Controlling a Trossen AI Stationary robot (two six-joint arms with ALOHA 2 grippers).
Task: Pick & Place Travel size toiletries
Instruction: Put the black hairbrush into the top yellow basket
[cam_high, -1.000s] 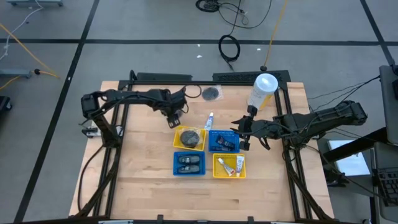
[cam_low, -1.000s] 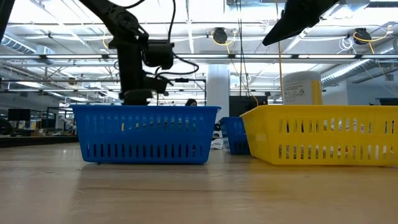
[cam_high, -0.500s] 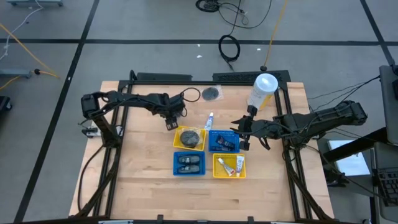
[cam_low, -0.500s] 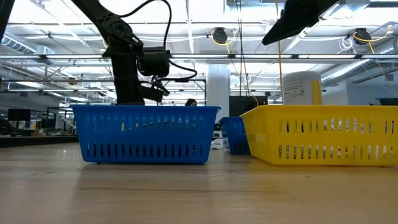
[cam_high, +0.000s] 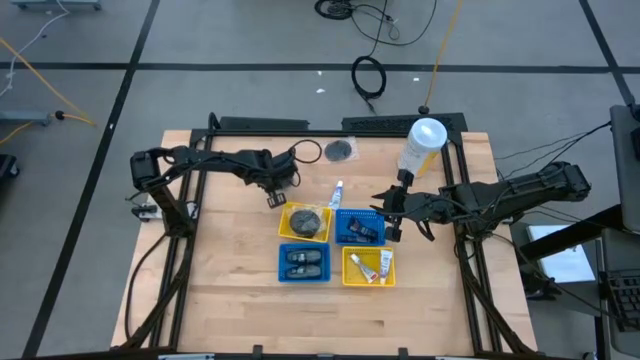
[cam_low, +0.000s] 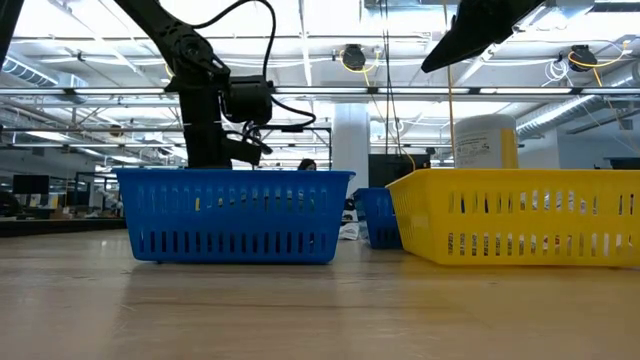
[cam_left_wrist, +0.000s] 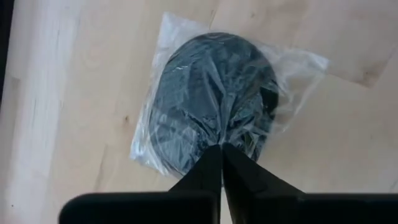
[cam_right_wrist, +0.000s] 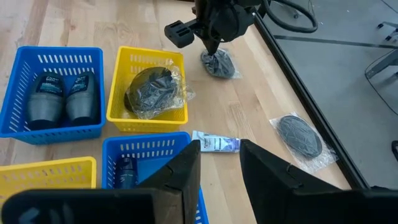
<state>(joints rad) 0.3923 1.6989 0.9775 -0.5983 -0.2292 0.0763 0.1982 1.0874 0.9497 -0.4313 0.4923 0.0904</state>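
One round grey packet in clear wrap had just been pinched by the left end effector: a second before, its fingers had stood well apart above the bare surface, and now they were seen pressed together, with the plastic gathered between the tips. Over the same second the arm had come down a little beside the yellow tray holding a similar packet toward the back left of the surface, where this packet lay, just beside the tray and not in it. In the right wrist view the left end effector was seen standing over the packet, which rested on the wood.

From this it was judged that a grasp had been completed but that no lift had begun. Only the wrap appeared to be held, so a slip on lifting could not be ruled out.

Several items were already sorted: dark bottles in one blue tray, tubes in the near yellow tray, and a packet in the far yellow one. A white tube and a second loose packet were left on the surface, so the task was taken to be well along yet unfinished.

The right end effector was held idle over the second blue tray, near the tall canister, its fingers parted with nothing between them.
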